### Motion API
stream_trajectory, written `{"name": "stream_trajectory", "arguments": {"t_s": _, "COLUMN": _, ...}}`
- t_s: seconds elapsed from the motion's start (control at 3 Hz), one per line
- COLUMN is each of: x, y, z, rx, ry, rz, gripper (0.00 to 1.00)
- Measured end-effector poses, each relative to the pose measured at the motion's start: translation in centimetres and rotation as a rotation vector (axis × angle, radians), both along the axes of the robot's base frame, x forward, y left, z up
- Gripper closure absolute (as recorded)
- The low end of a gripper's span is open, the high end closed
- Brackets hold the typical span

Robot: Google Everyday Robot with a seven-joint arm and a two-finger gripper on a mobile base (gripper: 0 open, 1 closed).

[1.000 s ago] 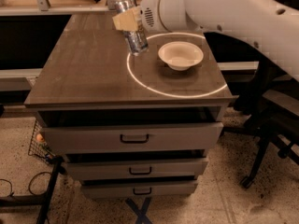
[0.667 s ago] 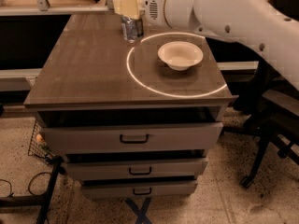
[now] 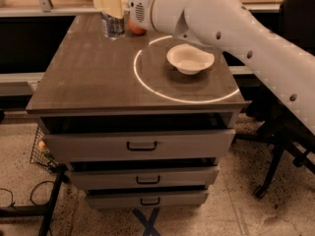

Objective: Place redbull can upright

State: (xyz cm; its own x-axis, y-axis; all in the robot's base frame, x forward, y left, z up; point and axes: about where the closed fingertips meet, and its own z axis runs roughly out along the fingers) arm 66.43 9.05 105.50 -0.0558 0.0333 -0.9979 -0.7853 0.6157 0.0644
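Observation:
The redbull can (image 3: pixel 113 26), silver with blue patches, is held upright near the back edge of the brown tabletop (image 3: pixel 98 77). Its base is well above the surface. My gripper (image 3: pixel 111 6), with cream fingers, comes in from the right on the white arm (image 3: pixel 221 21) and is shut on the can's top part. The can's upper end shows above the fingers.
A white bowl (image 3: pixel 190 59) sits right of the can inside a white ring marked on the tabletop. A small orange object (image 3: pixel 137 30) lies just right of the can. Drawers are below the top. A counter runs behind, and a black chair (image 3: pixel 275 146) stands at the right.
The arm has carried the can left and toward the back of the tabletop. The can has gone from tilted to upright.

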Motion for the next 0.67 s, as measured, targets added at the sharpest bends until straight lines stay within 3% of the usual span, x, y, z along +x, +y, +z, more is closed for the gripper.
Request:
{"name": "stream_trajectory", "arguments": {"t_s": 0.33, "x": 0.24, "y": 1.96, "z": -2.04, "rx": -0.033, "ry": 0.048, "rz": -0.029, "gripper": 1.0}}
{"name": "stream_trajectory", "arguments": {"t_s": 0.67, "x": 0.29, "y": 1.92, "z": -2.12, "rx": -0.032, "ry": 0.051, "rz": -0.031, "gripper": 1.0}}
